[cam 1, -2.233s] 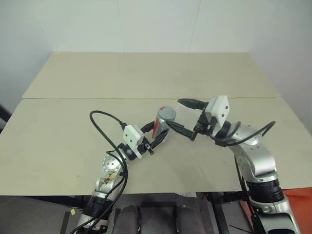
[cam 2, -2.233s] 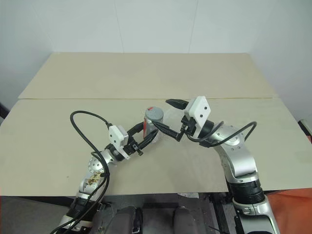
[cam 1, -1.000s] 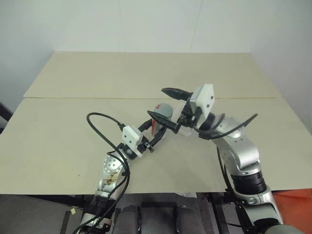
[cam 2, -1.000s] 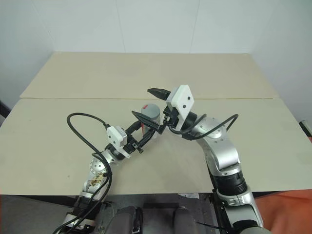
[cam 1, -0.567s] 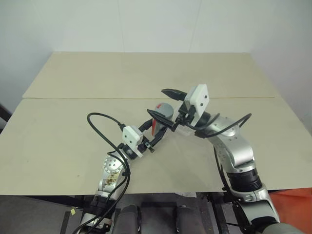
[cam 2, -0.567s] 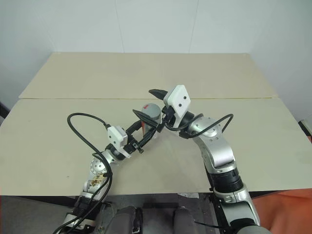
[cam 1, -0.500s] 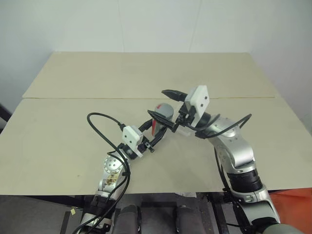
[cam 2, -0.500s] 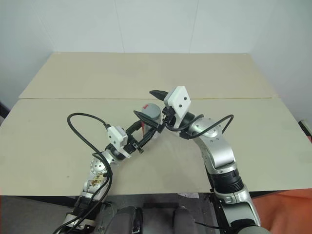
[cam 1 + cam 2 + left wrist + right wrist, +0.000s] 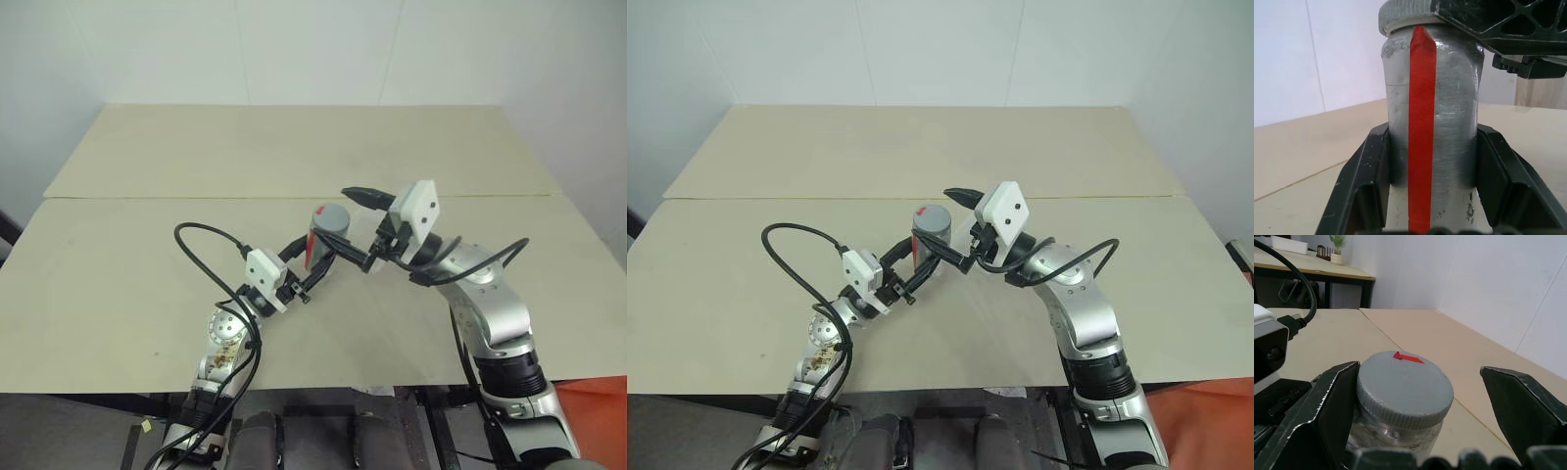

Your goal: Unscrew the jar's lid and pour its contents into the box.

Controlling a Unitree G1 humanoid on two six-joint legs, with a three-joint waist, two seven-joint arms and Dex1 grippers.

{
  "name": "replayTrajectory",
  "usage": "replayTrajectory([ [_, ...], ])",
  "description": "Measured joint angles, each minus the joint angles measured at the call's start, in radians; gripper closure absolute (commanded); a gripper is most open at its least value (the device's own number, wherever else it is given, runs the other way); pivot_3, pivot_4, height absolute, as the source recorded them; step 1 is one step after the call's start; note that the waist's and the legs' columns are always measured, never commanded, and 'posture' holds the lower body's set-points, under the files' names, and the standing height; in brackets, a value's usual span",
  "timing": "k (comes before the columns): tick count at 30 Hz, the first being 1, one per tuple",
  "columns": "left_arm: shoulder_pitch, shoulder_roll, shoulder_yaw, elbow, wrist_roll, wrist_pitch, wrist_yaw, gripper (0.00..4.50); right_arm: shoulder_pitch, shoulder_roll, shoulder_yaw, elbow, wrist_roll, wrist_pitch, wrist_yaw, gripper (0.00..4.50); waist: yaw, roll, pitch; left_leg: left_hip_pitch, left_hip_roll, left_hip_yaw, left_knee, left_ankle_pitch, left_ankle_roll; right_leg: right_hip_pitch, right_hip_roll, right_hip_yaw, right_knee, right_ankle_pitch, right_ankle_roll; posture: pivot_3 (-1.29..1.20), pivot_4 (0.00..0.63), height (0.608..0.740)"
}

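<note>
At frame centre the left gripper [image 9: 318, 266] clamps the jar [image 9: 324, 238] steady so the right gripper [image 9: 359, 226], spread wide, can straddle its lid [image 9: 1404, 387]

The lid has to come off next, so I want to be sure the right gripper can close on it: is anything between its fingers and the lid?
Nothing visible. The right gripper stands open with one finger on each side of the lid, on the jar that the left gripper clamps.
</note>
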State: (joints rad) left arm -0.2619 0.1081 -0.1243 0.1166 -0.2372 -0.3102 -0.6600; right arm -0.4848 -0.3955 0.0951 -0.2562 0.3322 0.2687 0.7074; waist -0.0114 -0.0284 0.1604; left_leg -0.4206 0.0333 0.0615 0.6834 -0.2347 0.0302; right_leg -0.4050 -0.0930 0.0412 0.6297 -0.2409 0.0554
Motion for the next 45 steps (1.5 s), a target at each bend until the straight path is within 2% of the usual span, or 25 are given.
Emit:
replayTrajectory([
  [23,0.0,0.005,0.014,0.012,-0.001,-0.016,-0.014,2.45,0.081,-0.063,-0.044,-0.016,0.005,-0.018,0.041,0.02,0.0,0.0,0.0,0.0,0.0,0.0,0.0,0.0,0.0,0.0,0.0,0.0,0.0,0.0,0.0,0.0,0.15,0.74],
  [29,0.0,0.004,0.014,0.012,-0.001,-0.016,-0.019,2.45,0.105,-0.09,-0.044,-0.04,0.029,-0.018,0.093,0.02,0.0,0.0,0.0,0.0,0.0,0.0,0.0,0.0,0.0,0.0,0.0,0.0,0.0,0.0,0.0,0.0,0.15,0.74],
  [36,0.0,0.001,0.013,0.012,-0.001,-0.017,-0.021,2.45,0.042,-0.059,-0.042,-0.065,0.095,0.067,0.072,0.02,-0.001,0.0,0.0,0.0,0.0,0.0,0.0,0.0,0.0,0.0,0.0,0.0,0.0,0.0,0.0,0.0,0.15,0.74],
  [45,0.0,-0.005,0.01,0.012,-0.001,-0.019,-0.022,2.45,-0.032,-0.005,-0.011,-0.03,0.102,0.119,0.047,0.02,0.001,0.0,0.0,0.0,0.0,0.0,0.0,0.0,0.0,0.0,0.0,0.0,0.0,0.0,0.0,0.0,0.15,0.74],
])
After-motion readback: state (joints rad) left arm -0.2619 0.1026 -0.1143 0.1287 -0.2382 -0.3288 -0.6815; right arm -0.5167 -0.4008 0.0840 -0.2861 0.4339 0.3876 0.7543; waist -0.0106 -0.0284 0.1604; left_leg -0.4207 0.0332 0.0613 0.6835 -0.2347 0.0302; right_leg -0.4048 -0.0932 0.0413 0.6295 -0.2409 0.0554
